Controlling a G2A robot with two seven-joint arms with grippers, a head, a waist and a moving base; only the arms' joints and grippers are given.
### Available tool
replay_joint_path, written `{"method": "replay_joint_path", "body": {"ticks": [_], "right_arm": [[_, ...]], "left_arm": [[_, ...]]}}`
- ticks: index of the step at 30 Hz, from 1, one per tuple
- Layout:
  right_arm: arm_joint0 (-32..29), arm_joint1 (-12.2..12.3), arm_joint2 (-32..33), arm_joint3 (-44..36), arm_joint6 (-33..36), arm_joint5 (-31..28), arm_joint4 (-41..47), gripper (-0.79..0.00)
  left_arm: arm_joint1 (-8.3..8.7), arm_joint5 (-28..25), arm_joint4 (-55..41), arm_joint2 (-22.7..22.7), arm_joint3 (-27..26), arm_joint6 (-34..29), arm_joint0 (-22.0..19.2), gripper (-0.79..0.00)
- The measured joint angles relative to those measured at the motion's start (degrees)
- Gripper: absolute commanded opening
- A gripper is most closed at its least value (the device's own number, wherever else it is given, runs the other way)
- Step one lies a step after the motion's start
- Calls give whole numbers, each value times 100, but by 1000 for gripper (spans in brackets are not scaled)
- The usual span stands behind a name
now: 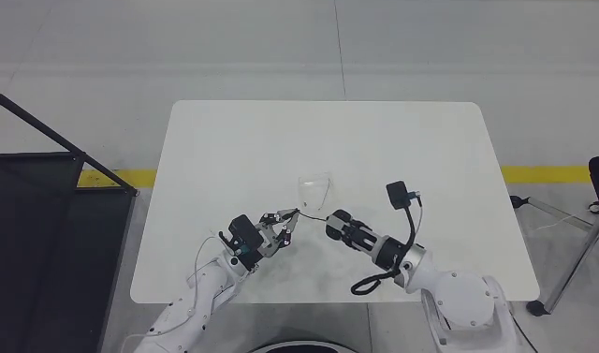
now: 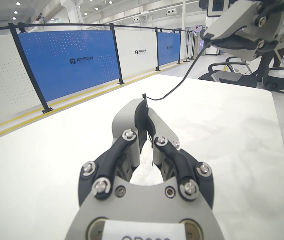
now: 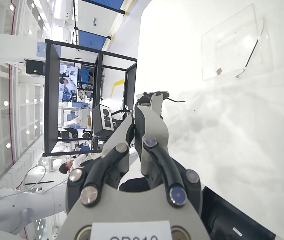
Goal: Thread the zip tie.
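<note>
A thin black zip tie (image 2: 181, 81) hangs in a curve above the white table (image 1: 421, 166), held between both grippers. My left gripper (image 2: 145, 103) is shut on one end, where a small head pokes out above the pads. The strap rises to my right gripper (image 2: 208, 38), which is shut on the other end. Seen from above, the left gripper (image 1: 288, 224) and right gripper (image 1: 333, 226) face each other near the middle of the table, with the zip tie (image 1: 312, 220) spanning the short gap. In the right wrist view its own gripper (image 3: 135, 112) is shut, with the left gripper (image 3: 156, 96) just beyond.
A clear plastic tray (image 1: 314, 189) lies on the table just behind the grippers. In it lies another black zip tie (image 3: 253, 51). A black frame with dark panels (image 1: 37, 213) stands off the table's left side.
</note>
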Motion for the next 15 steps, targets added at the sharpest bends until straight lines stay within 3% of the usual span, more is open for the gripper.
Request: {"method": "replay_joint_path", "body": {"ticks": [15], "right_arm": [[78, 87, -105, 185, -217, -399, 544, -785]], "left_arm": [[0, 0, 0, 0, 0, 0, 0, -785]]}}
